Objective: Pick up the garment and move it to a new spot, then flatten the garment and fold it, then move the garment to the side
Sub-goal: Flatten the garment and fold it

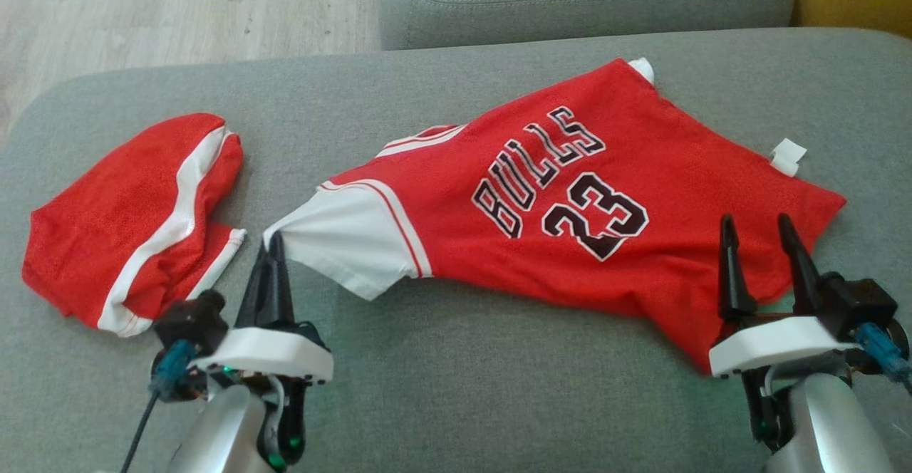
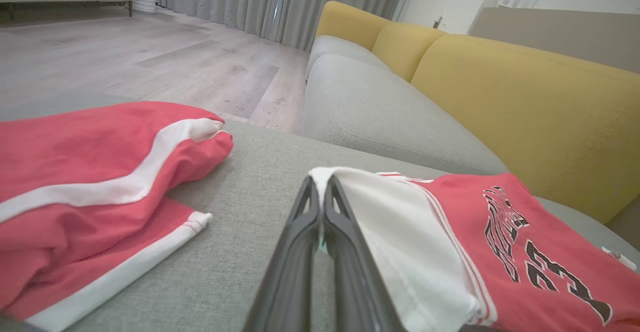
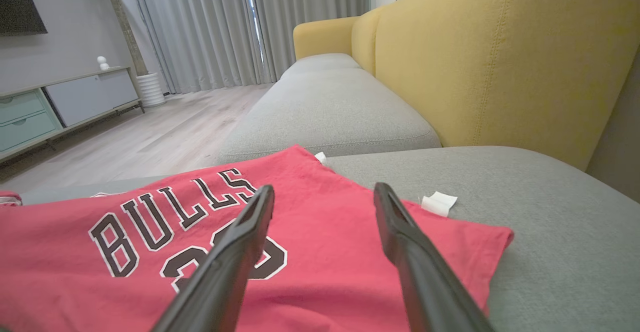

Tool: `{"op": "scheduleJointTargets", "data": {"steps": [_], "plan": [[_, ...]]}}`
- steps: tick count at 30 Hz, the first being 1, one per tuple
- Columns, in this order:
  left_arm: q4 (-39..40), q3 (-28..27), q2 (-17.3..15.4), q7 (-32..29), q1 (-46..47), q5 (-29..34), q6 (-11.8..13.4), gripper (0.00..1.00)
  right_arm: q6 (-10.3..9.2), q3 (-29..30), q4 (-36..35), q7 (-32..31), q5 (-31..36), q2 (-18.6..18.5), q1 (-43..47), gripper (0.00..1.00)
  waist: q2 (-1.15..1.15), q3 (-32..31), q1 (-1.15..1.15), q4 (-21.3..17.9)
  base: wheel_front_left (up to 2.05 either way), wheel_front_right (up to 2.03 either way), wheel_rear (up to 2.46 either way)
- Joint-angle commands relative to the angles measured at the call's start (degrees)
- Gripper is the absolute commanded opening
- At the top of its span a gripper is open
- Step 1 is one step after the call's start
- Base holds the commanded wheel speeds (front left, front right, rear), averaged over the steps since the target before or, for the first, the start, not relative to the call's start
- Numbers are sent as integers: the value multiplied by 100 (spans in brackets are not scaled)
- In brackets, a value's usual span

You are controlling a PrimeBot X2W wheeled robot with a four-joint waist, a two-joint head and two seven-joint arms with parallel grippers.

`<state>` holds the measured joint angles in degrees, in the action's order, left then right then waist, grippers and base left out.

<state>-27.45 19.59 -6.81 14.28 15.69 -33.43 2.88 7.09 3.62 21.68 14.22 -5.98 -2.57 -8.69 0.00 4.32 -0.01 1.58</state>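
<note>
Grey fabric sofa cushion (image 1: 456, 387) is what everything's laid on. A red mesh basketball jersey with white sleeves (image 1: 570, 195) is stretched roughly left to right across it. Its white sleeve tip (image 1: 335, 238) is pinched by the left gripper (image 1: 274, 241), fingers pressed together. The right gripper (image 1: 755, 224) is held spread wide over the opposite hem end, nothing gripped, so that end probably gets grabbed next. Red white-striped shorts (image 1: 135, 224) are seen further left.

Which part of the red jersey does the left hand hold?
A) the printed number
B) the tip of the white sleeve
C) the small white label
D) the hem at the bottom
B: the left hand is shut on the tip of the white sleeve of the jersey, fingers pressed together.
</note>
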Motion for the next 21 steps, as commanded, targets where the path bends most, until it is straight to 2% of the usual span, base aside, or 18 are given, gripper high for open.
{"op": "scheduleJointTargets", "data": {"steps": [1, 7, 8, 9, 10, 15, 21], "plan": [[246, -318, -127, 71, 130, 69, 54, 0, 40, -175, -137, 78, 21, -31, -57, 100, 0, 3, 1, 19, 0, 0, 0], [340, -427, -129, 71, 43, 256, 106, 0, 40, -234, -114, 78, 11, -31, -94, 100, 0, 29, 1, -5, 0, 0, 0], [326, -423, -124, 71, 30, 355, 129, 53, 40, -257, -116, 78, -3, -31, -109, 100, 0, 47, 1, -32, 0, 0, 0], [326, -423, -124, 71, 30, 355, 129, 53, 40, -257, -116, 78, -3, -31, -109, 100, 0, 47, 1, -32, 0, 0, 0], [340, -432, -107, 71, 27, 402, 139, 100, 40, -266, -121, 78, -10, -31, -113, 100, 0, 56, 1, -44, 0, 0, 0], [680, -543, 31, 72, -24, 659, 40, 100, 40, -265, -186, 78, -39, -31, -102, 100, 0, 84, 1, -64, 0, 0, 0], [1543, -866, 262, 72, -366, 1056, -352, 100, 40, -254, -378, 78, -99, -31, -45, 100, 0, 171, 1, -30, 0, 0, 0]]}}
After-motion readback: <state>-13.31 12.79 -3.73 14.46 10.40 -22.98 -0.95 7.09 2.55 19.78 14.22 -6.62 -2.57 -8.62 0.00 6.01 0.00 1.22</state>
